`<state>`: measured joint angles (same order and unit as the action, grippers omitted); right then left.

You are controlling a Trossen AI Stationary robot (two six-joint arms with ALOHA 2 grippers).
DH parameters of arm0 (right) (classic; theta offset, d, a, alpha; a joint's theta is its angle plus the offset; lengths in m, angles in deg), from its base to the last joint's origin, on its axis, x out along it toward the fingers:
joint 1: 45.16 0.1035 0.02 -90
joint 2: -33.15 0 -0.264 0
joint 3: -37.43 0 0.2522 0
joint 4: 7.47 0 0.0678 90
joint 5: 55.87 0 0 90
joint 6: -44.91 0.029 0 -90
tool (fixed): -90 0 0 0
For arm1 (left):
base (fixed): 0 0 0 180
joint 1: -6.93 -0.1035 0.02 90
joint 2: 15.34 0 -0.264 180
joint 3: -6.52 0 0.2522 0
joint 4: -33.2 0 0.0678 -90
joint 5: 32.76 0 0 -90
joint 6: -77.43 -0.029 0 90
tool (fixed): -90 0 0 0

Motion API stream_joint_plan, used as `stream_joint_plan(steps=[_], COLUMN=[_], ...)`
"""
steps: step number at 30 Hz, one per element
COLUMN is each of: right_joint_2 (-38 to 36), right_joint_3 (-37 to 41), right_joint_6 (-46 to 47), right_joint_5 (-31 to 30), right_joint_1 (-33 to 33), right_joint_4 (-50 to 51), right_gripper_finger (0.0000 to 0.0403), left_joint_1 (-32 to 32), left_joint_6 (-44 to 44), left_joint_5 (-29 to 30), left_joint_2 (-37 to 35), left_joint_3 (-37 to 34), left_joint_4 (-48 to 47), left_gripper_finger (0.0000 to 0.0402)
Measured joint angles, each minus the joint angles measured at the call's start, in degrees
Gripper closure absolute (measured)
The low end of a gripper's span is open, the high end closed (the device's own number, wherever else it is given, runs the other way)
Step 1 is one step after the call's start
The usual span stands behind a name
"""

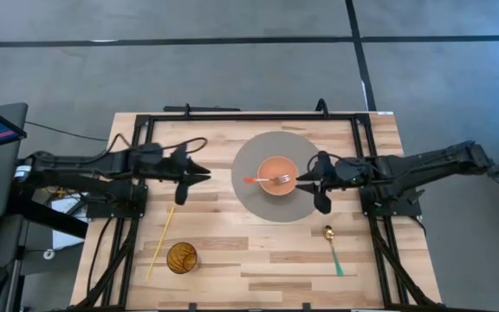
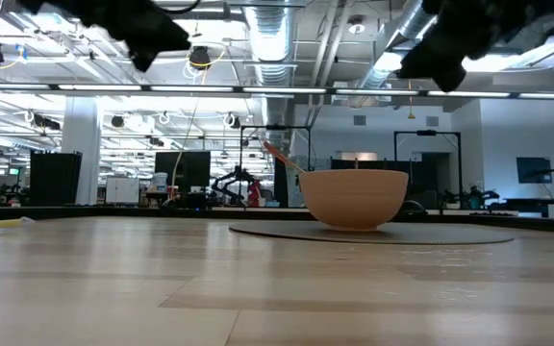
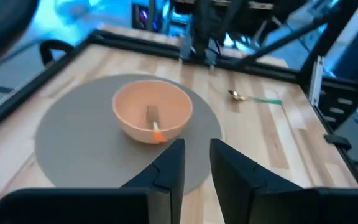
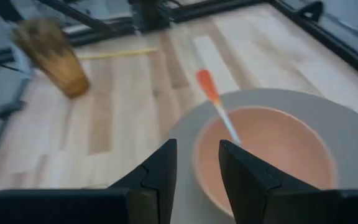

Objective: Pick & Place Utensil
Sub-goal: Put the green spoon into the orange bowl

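Observation:
A fork (image 1: 271, 180) with an orange handle lies in a peach bowl (image 1: 278, 162). Its head is inside and its handle leans on the rim toward the table's left. It also shows in the left wrist view (image 3: 154, 124) and the right wrist view (image 4: 219, 109). The bowl stands on a round grey mat (image 1: 254, 201). My left gripper (image 1: 204, 173) hovers left of the mat, open and empty, its fingers (image 3: 169, 165) pointing at the bowl. My right gripper (image 1: 304, 180) hovers at the bowl's right side, open and empty.
A gold spoon with a green handle (image 1: 332, 247) lies near the right front of the table. An amber glass (image 1: 181, 257) stands near the front left, with a yellow stick (image 1: 161, 243) lying beside it. A black frame (image 1: 249, 115) borders the table.

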<state>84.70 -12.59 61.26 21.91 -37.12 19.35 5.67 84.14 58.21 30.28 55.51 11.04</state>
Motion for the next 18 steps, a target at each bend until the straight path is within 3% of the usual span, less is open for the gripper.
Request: stream_joint_plan(steps=[8, 18], right_joint_2=[5.3, 12.5], right_joint_3=[-9.0, -10.3], right_joint_6=[19.5, 54.1], right_joint_5=[0.3, 5.0], right_joint_1=[8.2, 18.6], right_joint_4=[15.1, 31.0], right_gripper_finger=[0.0329, 0.0317], left_joint_1=[0.0, 0.0], left_joint_6=[0.2, -0.2], left_joint_5=[1.0, 1.0], left_joint_2=[-9.8, -10.3], left_joint_3=[-7.1, -8.5], left_joint_4=[3.7, 3.9], left_gripper_finger=[0.0325, 0.0325])
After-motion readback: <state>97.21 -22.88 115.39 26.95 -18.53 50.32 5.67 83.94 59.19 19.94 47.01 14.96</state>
